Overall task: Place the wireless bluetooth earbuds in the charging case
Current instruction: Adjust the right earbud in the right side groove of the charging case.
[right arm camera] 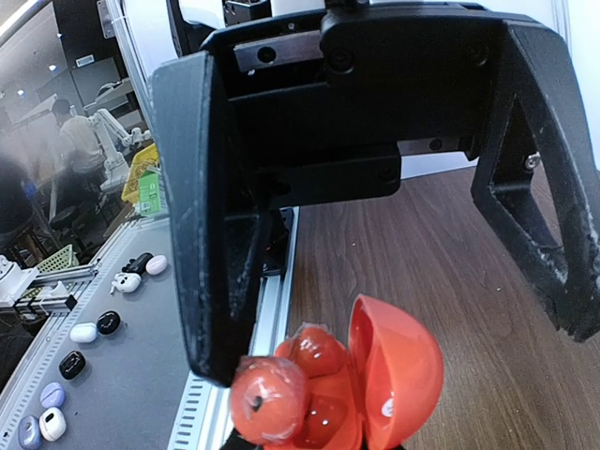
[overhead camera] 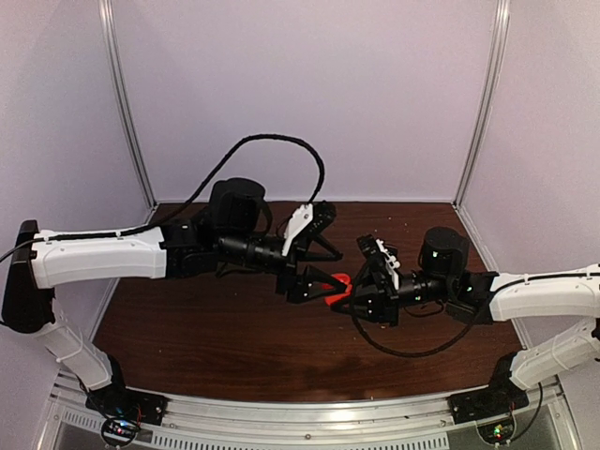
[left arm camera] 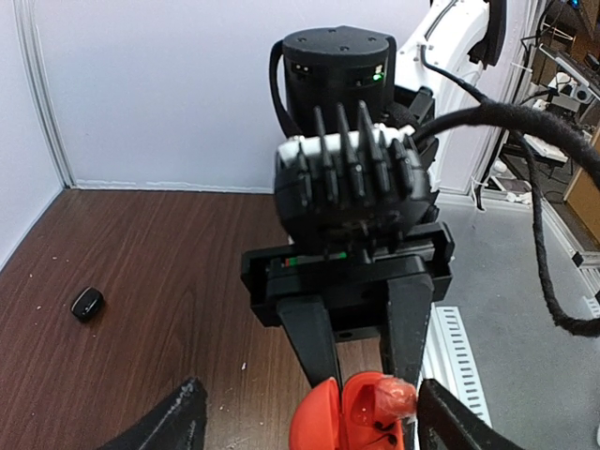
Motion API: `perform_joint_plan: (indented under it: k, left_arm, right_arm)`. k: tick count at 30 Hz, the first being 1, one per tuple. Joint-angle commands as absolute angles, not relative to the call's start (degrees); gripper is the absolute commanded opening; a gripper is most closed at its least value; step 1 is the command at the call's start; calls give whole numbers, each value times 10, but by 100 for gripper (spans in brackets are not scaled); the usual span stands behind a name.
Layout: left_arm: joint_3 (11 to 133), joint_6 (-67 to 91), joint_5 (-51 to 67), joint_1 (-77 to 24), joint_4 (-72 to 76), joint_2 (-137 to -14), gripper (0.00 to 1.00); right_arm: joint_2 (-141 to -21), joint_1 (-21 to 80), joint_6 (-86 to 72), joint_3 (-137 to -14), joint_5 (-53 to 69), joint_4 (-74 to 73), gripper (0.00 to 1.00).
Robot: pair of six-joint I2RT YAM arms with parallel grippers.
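Observation:
The red charging case (overhead camera: 339,285) stands open between the two grippers; its lid (right arm camera: 403,375) is up. My left gripper (overhead camera: 330,272) is open: its fingers (left arm camera: 178,422) flank the case (left arm camera: 328,417) without closing on it. My right gripper (overhead camera: 360,281) holds it with its jaws nearly closed. A glossy red earbud (right arm camera: 267,398) sits at the tip of one left finger, over the case; it also shows in the left wrist view (left arm camera: 397,397). Another rounded red piece (right arm camera: 319,352) sits in the case. A small black object lies on the table, toward the back right.
The dark wood table (overhead camera: 216,328) is bounded by white walls at the back and sides and a metal rail (overhead camera: 309,412) at the near edge. A black cable (overhead camera: 281,141) loops above the left arm. The two grippers are almost touching.

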State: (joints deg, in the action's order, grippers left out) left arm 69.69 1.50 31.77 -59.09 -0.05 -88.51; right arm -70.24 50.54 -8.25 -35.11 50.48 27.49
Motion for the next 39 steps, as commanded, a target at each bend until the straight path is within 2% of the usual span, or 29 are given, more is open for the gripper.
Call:
perform_joint_plan:
  k: [1, 23, 39]
  left_arm:
    - [704, 24, 304, -590, 29, -894, 78]
    - [668, 29, 312, -591, 27, -870, 77]
    - [682, 78, 274, -593, 60, -885, 76]
  right_arm:
    - [-698, 514, -72, -368, 510, 283, 0]
    - [-674, 509, -73, -362, 490, 286, 0]
    - [-680, 508, -72, -365, 489, 286, 0]
